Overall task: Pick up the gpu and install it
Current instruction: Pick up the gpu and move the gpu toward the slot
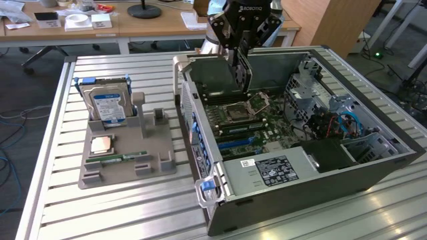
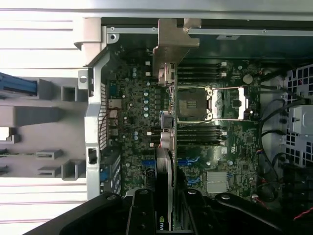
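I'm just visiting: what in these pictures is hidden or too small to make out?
- Exterior view: whether the lower edge of the gpu touches the motherboard is unclear; the card hides the slot beneath it.
- Wrist view: the gpu shows edge-on, so its faces are hidden, and the jaws cover its near end.
- Exterior view: the label print on the hard drive is too small to read.

A blue-labelled hard drive (image 1: 107, 102) stands in a grey holder (image 1: 127, 171), apparently beside a CPU (image 1: 101, 145).
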{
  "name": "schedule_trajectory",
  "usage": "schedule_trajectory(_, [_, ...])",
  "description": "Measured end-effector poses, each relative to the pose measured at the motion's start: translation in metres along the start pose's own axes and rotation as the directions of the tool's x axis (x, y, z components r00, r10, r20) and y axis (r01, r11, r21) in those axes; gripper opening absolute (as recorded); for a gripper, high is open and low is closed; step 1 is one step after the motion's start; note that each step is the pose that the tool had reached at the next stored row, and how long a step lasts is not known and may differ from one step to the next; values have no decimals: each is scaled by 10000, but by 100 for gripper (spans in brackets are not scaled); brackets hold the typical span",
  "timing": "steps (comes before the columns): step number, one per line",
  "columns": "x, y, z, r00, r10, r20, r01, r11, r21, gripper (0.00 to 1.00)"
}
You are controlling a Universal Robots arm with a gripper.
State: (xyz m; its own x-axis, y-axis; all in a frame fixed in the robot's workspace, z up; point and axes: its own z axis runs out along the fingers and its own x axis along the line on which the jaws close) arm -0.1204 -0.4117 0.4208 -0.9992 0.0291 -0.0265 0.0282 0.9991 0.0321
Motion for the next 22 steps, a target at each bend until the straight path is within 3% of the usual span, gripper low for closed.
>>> schedule_trajectory(22, [-481,13,13,10000,0,0,0,10000,0,26])
